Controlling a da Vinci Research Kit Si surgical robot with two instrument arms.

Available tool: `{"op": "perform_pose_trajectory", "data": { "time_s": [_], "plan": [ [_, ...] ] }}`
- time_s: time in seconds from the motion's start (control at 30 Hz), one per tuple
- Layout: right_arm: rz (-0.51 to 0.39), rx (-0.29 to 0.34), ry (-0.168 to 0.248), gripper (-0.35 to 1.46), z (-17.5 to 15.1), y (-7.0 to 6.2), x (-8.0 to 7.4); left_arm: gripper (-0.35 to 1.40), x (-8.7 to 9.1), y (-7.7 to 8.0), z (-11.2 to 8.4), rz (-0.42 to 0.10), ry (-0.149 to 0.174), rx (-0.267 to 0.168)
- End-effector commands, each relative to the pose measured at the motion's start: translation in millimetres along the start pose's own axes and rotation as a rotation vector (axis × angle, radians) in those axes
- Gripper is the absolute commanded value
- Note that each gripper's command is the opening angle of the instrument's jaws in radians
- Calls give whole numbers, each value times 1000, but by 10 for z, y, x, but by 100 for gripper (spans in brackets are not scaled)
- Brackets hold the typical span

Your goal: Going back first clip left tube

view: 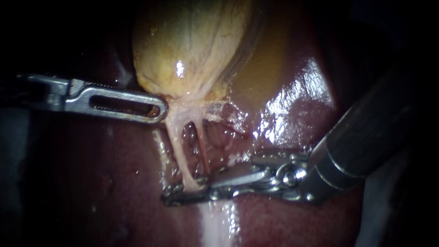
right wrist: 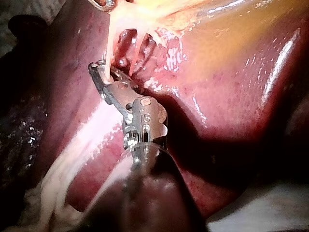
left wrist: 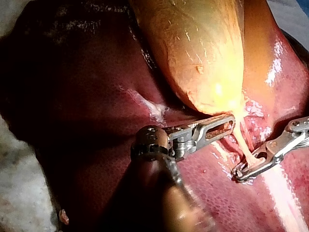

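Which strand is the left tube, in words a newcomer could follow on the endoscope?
Start at the yellow gallbladder and drop to its narrow lower end, where pale strands fan down over the dark red liver. The left tube is the thickest, whitish strand on the left of that fan, running down to the right tool. The neighbouring strand to its right is thinner and reddish.

This looks like a surgical training bench in a lab. A bare liver (left wrist: 72,121) with its gallbladder (left wrist: 203,53) lies outside any body on a pale covering (left wrist: 19,188) that shows past the liver's edge. The slender metal left instrument (left wrist: 231,121) and right instrument (left wrist: 241,171) reach over it.
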Motion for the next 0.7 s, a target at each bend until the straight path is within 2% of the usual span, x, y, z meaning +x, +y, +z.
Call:
{"op": "perform_pose_trajectory", "data": {
  "time_s": [0.03, 0.47, 0.5, 0.57, 0.63, 0.67, 0.7],
  "plan": [
    [0, 0, 1, -35, 0, 0, 0, -35, 0, 0, 0, 0, 0, -1],
    [8, -8, 11, -35, 0, -1, 4, -35, 0, 0, 0, 0, 0, -1],
    [-51, -5, 11, -35, 0, -3, 4, -35, 0, 0, 0, 0, 0, -1],
    [-210, -9, 13, -3, 0, -5, 5, -35, 0, 0, 0, 0, 0, -1],
    [-302, -65, 50, 38, 2, -8, 10, -35, 0, 0, -1, 0, 0, -1],
    [-324, -105, 76, 48, 3, -9, 13, -35, 0, 0, -1, 0, 0, -1],
    [-347, -165, 119, 49, 4, -10, 17, -35, 0, 0, -1, 0, 0, -1]
  ]
}}
